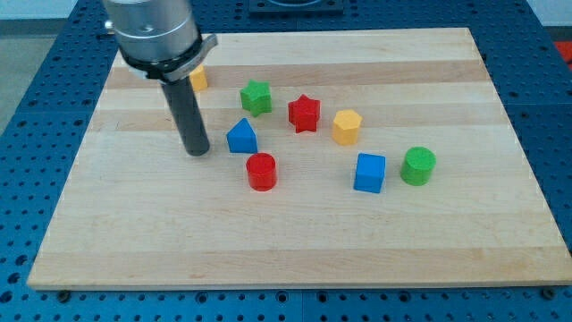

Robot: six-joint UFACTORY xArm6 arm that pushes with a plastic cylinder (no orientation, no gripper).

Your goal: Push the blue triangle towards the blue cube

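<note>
The blue triangular block (241, 137) is sitting on the pale wooden surface (295, 241), a little toward the view's left of centre. My tip (197, 152), the lower end of the straight dark rod that serves as end effector, is resting just beside that triangle on its left side; a narrow gap is showing between them, so I am logging them as near but apart. The rod has no jaws, so it is holding nothing.

The blue cube (370, 173) is lying well to the view's right of the triangle and slightly lower. A red cylindrical block (262, 172) is standing just below and to the right of the triangle, roughly between it and the cube. Above the triangle, a green star-shaped block (256, 97) is sitting next to a red star-shaped block (304, 113). A yellow hexagonal block (347, 127) is lying above the cube, and a green cylindrical block (417, 166) is sitting just beside the cube on its right. An orange block (198, 78) is peeking out from behind the rod's housing near the view's top left; I cannot tell its shape.
</note>
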